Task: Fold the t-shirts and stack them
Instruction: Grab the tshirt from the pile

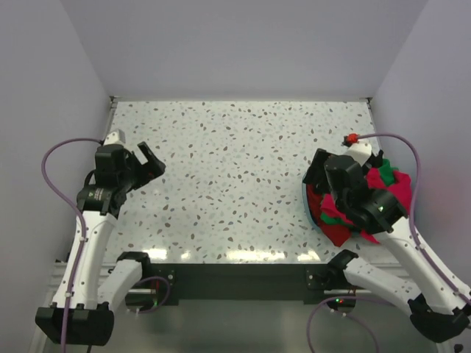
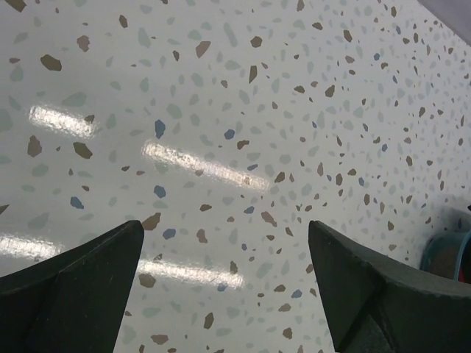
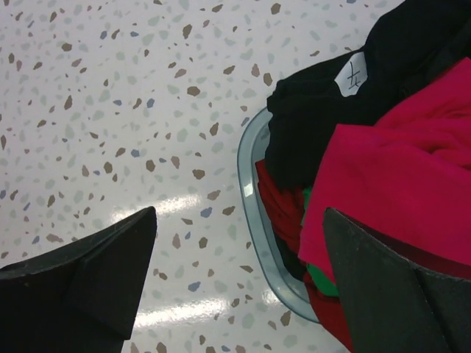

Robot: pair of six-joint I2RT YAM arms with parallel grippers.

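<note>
The first pick seems not yet made: the t-shirts [image 3: 397, 162] lie heaped in the basket [image 3: 246, 184], the right end effector [image 3: 237, 220] gapes empty over the basket's rim, and the left end effector [image 2: 224, 235] gapes empty well apart from the basket, so the next move is likely to pinch the topmost shirt.

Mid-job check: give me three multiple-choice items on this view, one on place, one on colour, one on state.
1. Where are the shirts? A piled in the basket B spread out flat C folded in a stack
2. Which colour is missing from the pile? A black B yellow C green
3. The left fingers are: A open, empty B shut on a shirt C shut, empty
Answers: 1 A, the pile sits inside the blue rim; 2 B, only black, red and green show; 3 A, bare table shows between them.
</note>
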